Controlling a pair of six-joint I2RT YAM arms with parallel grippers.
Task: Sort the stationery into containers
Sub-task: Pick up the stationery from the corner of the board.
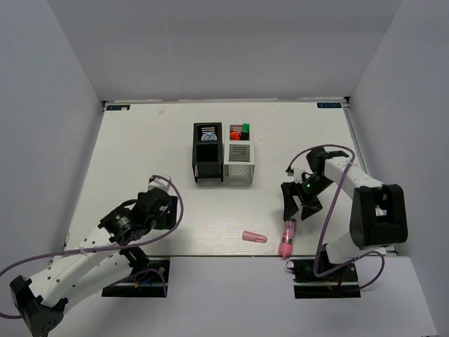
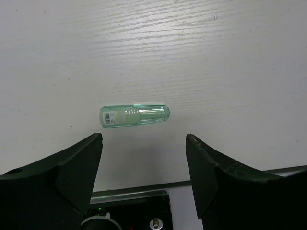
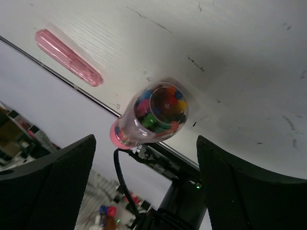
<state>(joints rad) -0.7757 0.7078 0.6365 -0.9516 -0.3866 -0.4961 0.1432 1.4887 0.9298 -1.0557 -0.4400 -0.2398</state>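
My left gripper (image 2: 144, 139) is open and empty, just short of a pale green capsule (image 2: 134, 115) lying flat on the white table; the capsule is hidden in the top view. My right gripper (image 3: 146, 141) is open and empty, hovering over the fat pink-clear tube (image 3: 153, 115), which lies at the table's front edge (image 1: 287, 239). A pink capsule (image 1: 254, 237) lies left of the tube. The black box (image 1: 208, 163) holds the tape roll (image 1: 207, 133) in its back compartment. The white-grey box (image 1: 238, 163) holds green-capped (image 1: 245, 128) and orange-capped (image 1: 237, 132) highlighters.
The two boxes stand side by side at the table's middle back. The table's front edge (image 1: 210, 255) runs just under the tube and pink capsule. The arm base and cables (image 3: 182, 201) lie below that edge. White walls enclose the table on three sides.
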